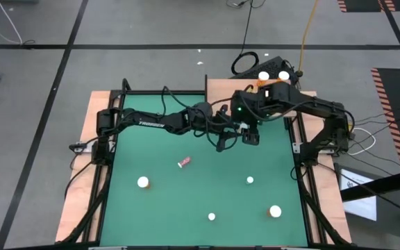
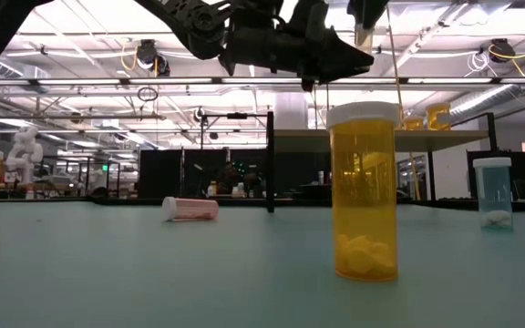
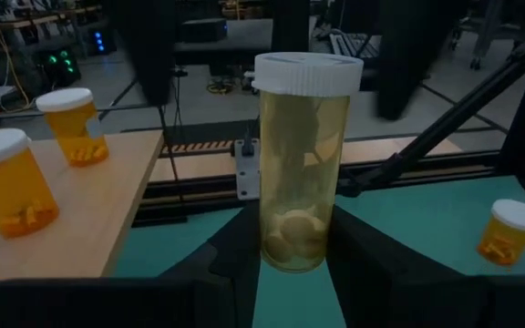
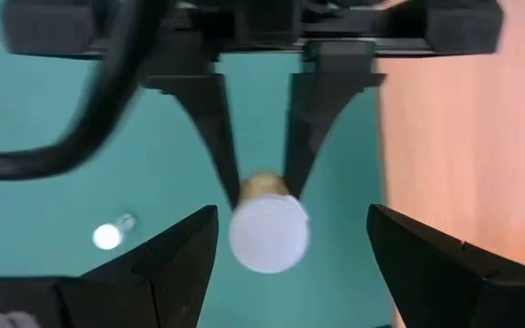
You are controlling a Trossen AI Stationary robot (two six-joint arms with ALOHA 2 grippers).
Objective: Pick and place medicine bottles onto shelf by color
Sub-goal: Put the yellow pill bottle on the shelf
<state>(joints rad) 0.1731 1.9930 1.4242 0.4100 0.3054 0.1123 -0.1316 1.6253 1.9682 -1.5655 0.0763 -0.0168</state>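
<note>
Left gripper (image 3: pixel 292 264) is clamped on a tall yellowish bottle (image 3: pixel 303 164) with a white cap, held upright between its two dark fingers (image 3: pixel 376 264). In the high view you find this pair above the far-right part of the green mat (image 1: pixel 186 201), just short of the shelf (image 1: pixel 221 87).

Right gripper (image 4: pixel 285 251) hangs directly over that same bottle, looking down on its white cap. Its fingers (image 4: pixel 176 264) stand spread wide on either side of the cap, apart from it; nothing is in its grasp.

On the shelf, at the mat's far right corner, you see three orange bottles (image 1: pixel 264 75) with white caps standing together; the left wrist view shows them upright on the light wood.

Still on the mat:
- one bottle (image 1: pixel 144 182) near the left side
- one small bottle (image 1: pixel 212 217) at the near edge, centre
- one larger bottle (image 1: pixel 276 211) near the right corner
- one small bottle (image 1: pixel 251 180) right of centre
- a pink-red bottle (image 1: pixel 184 162) lying on its side near the middle, well apart from the others

Low view: a tall orange bottle (image 2: pixel 364 191) stands upright close to the camera, pills visible at its bottom; a pale blue-tinted bottle (image 2: pixel 493 193) stands farther right.
</note>
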